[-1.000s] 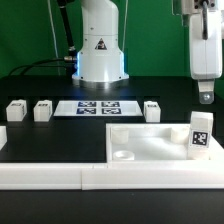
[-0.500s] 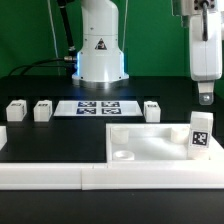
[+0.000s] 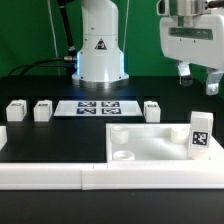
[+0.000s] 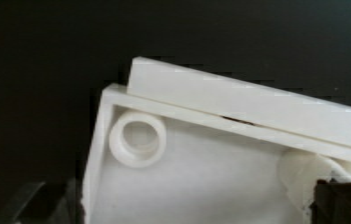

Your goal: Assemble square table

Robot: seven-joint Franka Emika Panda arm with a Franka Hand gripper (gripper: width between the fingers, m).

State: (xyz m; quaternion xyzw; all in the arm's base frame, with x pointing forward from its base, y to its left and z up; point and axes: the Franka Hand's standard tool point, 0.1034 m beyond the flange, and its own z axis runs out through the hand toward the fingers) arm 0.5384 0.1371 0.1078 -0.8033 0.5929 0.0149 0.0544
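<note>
Gripper (image 3: 198, 80) aloft, fingers apart, holding nothing.
Exterior view: we note the square panel (image 3: 150, 142) lying near, at the exterior view's right, behind the long rail (image 3: 45, 172); one tagged leg (image 3: 200, 135) stands upright at its right edge. Wrist view: the panel's corner socket (image 4: 136, 138) shows, untouched.

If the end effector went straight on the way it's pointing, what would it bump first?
Probably the white square table panel, near a round corner socket. The wrist view shows it ahead of the open end effector. Depth is unclear.
</note>
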